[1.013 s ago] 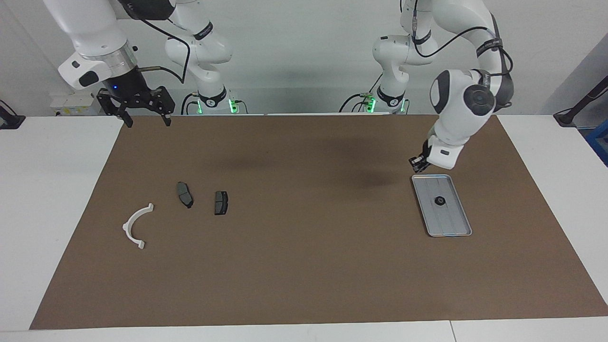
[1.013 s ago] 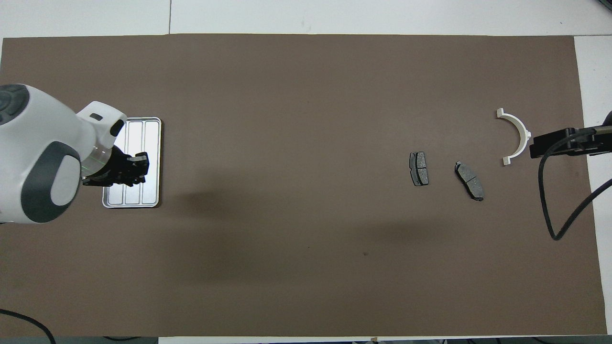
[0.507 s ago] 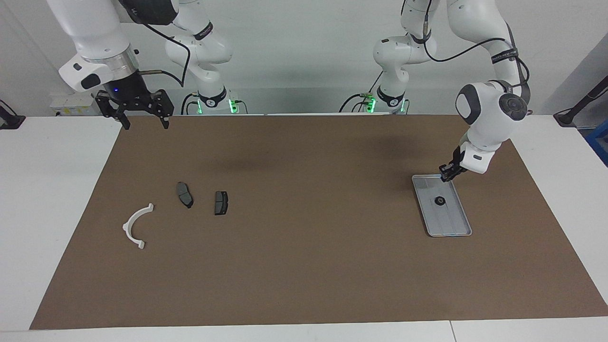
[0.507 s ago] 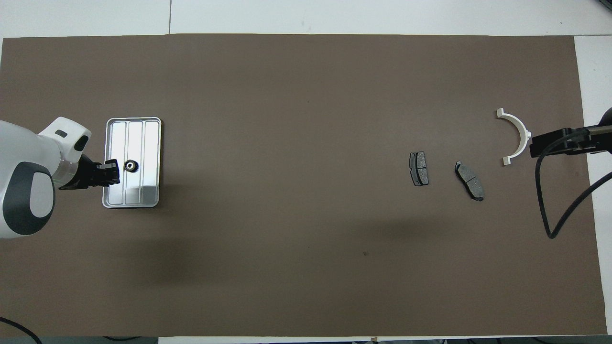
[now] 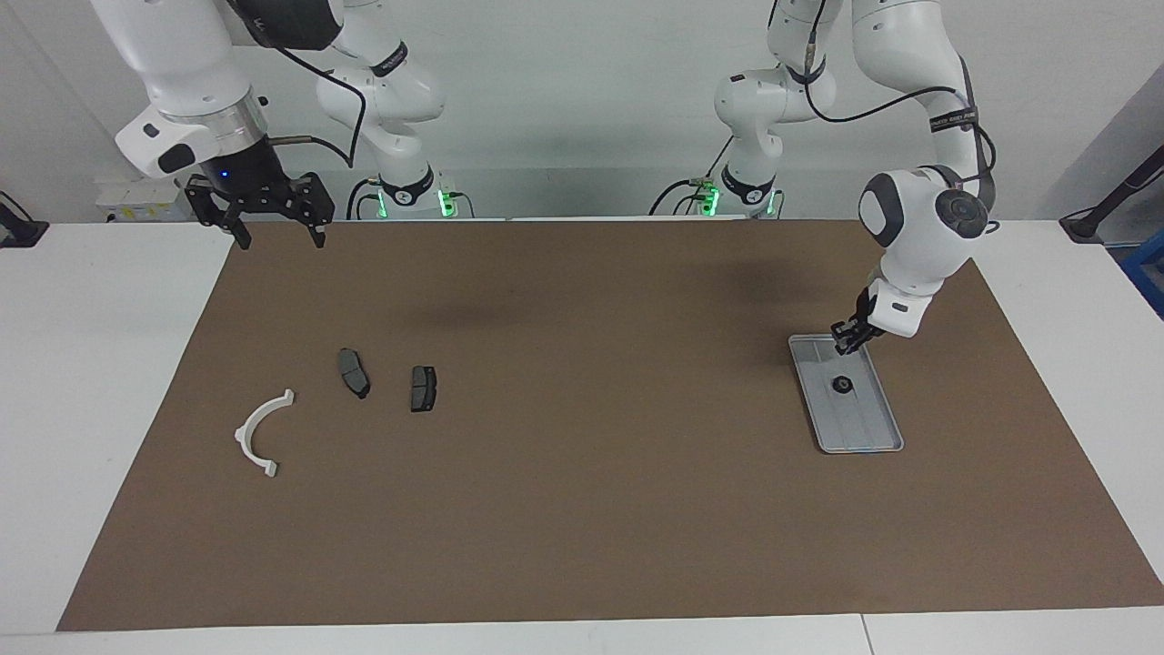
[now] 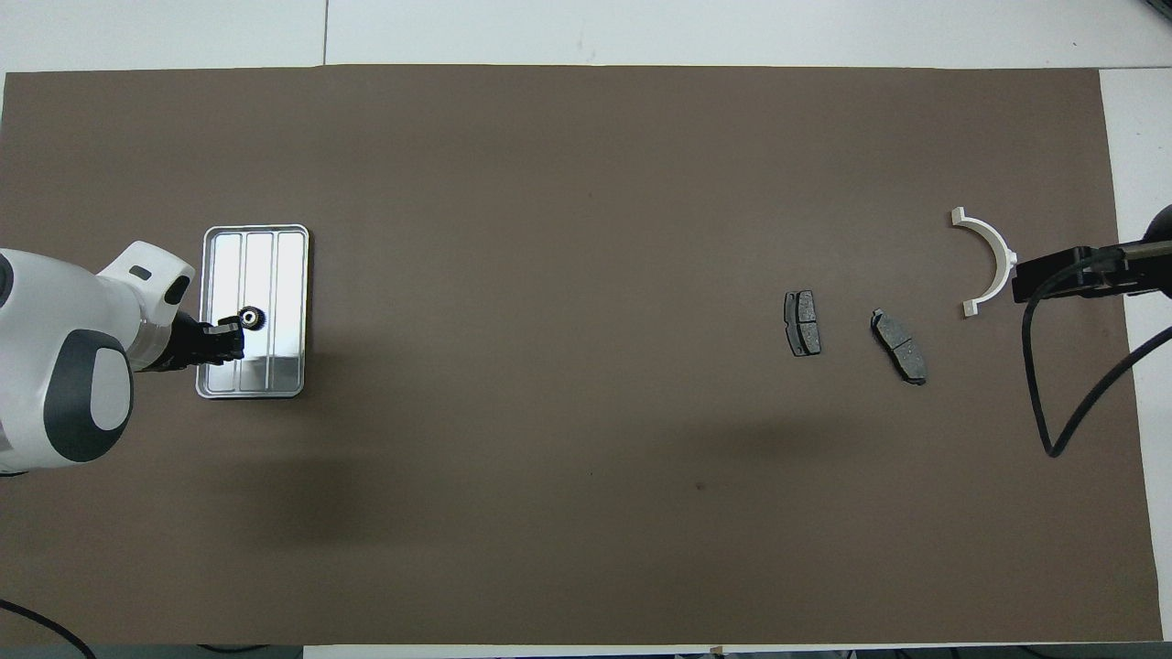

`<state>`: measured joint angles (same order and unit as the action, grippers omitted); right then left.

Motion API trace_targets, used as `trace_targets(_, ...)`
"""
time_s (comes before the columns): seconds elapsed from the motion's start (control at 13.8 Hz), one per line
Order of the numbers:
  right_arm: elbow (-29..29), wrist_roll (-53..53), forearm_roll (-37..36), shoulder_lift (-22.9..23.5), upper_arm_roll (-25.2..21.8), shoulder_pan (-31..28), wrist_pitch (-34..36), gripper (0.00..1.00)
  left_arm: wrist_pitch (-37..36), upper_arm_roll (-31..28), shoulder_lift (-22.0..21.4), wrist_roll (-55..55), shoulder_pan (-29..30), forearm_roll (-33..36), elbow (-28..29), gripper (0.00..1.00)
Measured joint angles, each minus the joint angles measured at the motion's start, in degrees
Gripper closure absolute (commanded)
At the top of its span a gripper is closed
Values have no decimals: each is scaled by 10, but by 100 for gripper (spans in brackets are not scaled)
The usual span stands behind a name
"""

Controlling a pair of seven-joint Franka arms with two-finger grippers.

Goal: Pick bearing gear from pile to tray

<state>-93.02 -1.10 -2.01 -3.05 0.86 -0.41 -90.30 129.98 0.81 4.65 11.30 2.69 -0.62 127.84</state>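
Note:
The silver ribbed tray (image 5: 866, 428) lies at the left arm's end of the mat and also shows in the overhead view (image 6: 275, 265). A small black bearing gear (image 5: 842, 385) lies in it, loose (image 6: 249, 318). My left gripper (image 5: 846, 344) hangs just above the tray's end nearer the robots, beside the gear (image 6: 229, 337). The pile lies at the right arm's end: a white half-ring bracket (image 5: 244, 429) (image 6: 1001, 249) and two dark brake pads (image 5: 354, 372) (image 5: 423, 388). My right gripper (image 5: 280, 236) is open, empty and raised over the mat's corner near its base.
A brown mat (image 5: 582, 509) covers most of the white table (image 5: 100, 382). The brake pads also show in the overhead view (image 6: 802, 323) (image 6: 899, 346). The right gripper (image 6: 1030, 279) and its black cable (image 6: 1053, 421) overlap the mat's edge beside the bracket.
The left gripper swung off the middle of the tray toward its edge, uncovering the gear lying in it, then eased slightly back. The right arm barely moved.

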Motion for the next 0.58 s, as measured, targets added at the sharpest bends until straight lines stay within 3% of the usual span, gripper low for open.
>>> trace_targets(0.58,0,0,9,1,0,0,0,0,54,4,14,11,0,0,30,100)
